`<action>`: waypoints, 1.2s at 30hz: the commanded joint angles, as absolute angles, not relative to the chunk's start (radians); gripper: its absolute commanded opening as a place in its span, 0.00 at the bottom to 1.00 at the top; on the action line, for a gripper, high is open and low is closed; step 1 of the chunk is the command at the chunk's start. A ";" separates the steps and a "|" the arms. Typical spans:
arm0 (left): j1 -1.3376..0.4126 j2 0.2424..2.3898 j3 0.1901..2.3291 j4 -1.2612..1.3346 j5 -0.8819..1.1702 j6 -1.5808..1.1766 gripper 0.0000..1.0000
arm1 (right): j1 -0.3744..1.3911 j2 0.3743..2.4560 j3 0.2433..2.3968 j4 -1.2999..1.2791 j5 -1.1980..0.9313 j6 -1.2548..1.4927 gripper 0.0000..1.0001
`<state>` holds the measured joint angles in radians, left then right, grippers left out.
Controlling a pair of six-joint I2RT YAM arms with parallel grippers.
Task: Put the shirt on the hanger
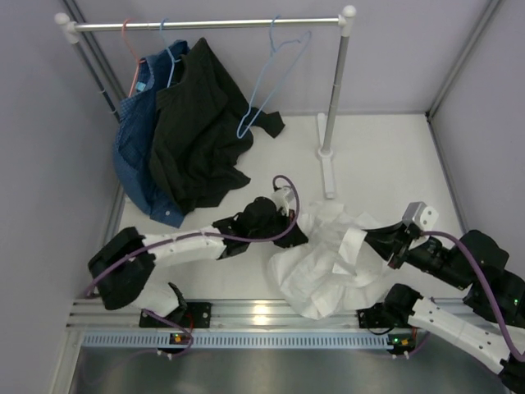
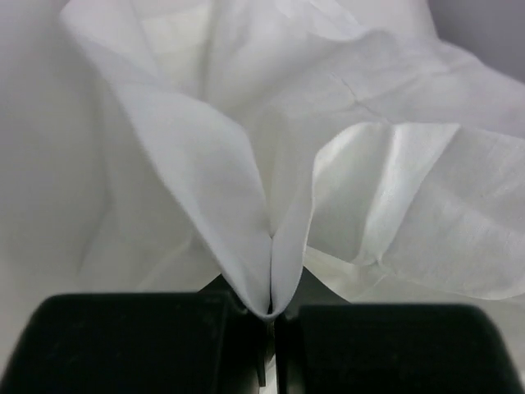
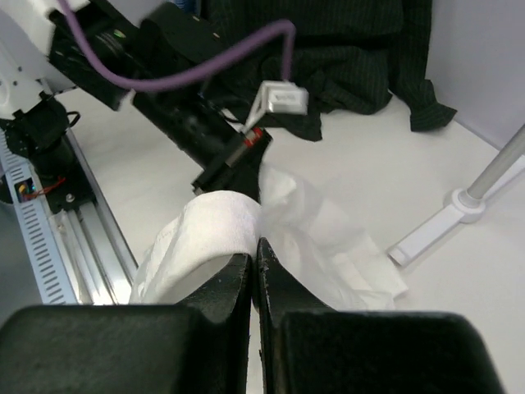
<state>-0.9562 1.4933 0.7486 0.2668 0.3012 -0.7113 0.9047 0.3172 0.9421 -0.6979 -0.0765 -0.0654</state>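
The white shirt (image 1: 328,258) lies crumpled on the table between my two arms. My left gripper (image 1: 297,232) is at its left edge, shut on a pinched fold of white fabric (image 2: 246,189), which fills the left wrist view above the jaws (image 2: 271,316). My right gripper (image 1: 369,242) is at the shirt's right side, shut on a rolled fold of the shirt (image 3: 217,222), with its fingertips (image 3: 254,250) pressed together. The light-blue wire hanger (image 1: 271,82) hangs bare by its hook from the rail at the back, apart from both grippers.
A clothes rack spans the back: rail (image 1: 213,25), upright post (image 1: 336,90), foot (image 1: 328,172). A black garment (image 1: 197,139) and a blue denim garment (image 1: 135,156) hang at its left, beside a pink hanger (image 1: 130,49). A metal rail (image 1: 262,316) runs along the near edge.
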 commanded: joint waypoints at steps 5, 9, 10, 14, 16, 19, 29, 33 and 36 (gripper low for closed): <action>-0.951 1.041 0.723 -0.179 -0.501 -0.752 0.00 | 0.897 0.328 0.945 -0.649 0.144 -0.014 0.00; -0.956 0.870 0.672 -0.234 -0.541 -0.758 0.00 | 0.897 0.373 0.948 -0.609 0.178 0.000 0.00; -0.957 0.839 0.667 -0.244 -0.543 -0.749 0.00 | 0.897 0.388 0.951 -0.601 0.189 0.026 0.00; -0.974 0.700 0.696 -0.311 -0.589 -0.729 0.00 | 0.899 0.504 0.986 -0.571 0.303 0.058 0.00; -1.006 0.655 0.716 -0.330 -0.658 -0.703 0.00 | 0.897 0.538 1.014 -0.545 0.343 0.084 0.00; -1.052 0.607 0.774 -0.330 -0.740 -0.611 0.00 | 0.897 0.581 1.045 -0.499 0.353 0.095 0.00; -1.193 0.730 1.058 -0.391 -1.003 -0.300 0.00 | 0.897 0.686 1.172 -0.471 0.351 0.084 0.00; -1.206 0.834 0.909 -0.460 -0.904 -0.681 0.00 | 0.897 0.695 1.112 -0.469 0.386 0.107 0.00; -1.218 0.975 0.801 -0.453 -0.845 -0.948 0.00 | 0.896 0.704 1.065 -0.469 0.414 0.136 0.00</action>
